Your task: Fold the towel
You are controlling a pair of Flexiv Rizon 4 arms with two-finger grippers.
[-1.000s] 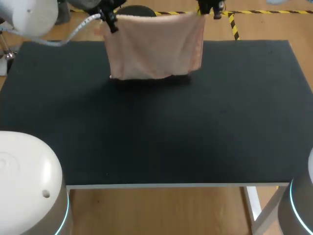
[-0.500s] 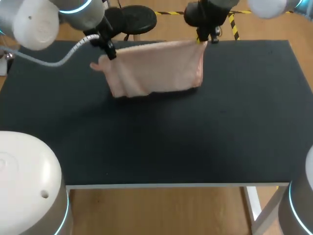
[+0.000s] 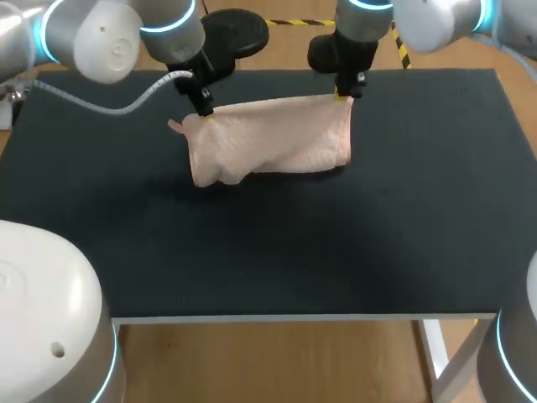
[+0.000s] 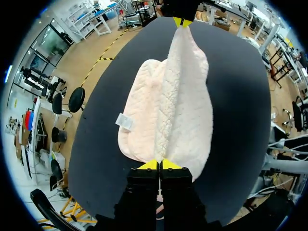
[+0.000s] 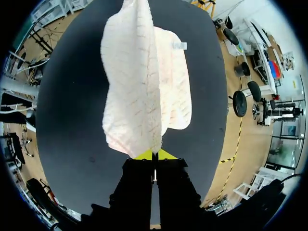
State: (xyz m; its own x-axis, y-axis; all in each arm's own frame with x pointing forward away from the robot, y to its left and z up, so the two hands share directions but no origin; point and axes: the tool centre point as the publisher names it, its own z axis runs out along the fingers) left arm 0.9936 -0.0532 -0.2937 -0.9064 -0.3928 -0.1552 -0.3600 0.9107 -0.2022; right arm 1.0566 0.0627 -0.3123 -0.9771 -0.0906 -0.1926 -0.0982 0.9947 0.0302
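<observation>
one towel point(image 3: 277, 138), left gripper point(image 4: 159, 165), right gripper point(image 5: 154, 155) pinching

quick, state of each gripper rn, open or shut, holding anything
Left gripper: shut on one corner of the towel.
Right gripper: shut on the towel's other held corner.

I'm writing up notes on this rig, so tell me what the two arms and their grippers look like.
Both the left arm and the right arm have rounded white shells with glowing blue rings at the joints and black wrists. A pale grey cable loops off the left arm. The left gripper and right gripper are black blocks with yellow triangular tips.
</observation>
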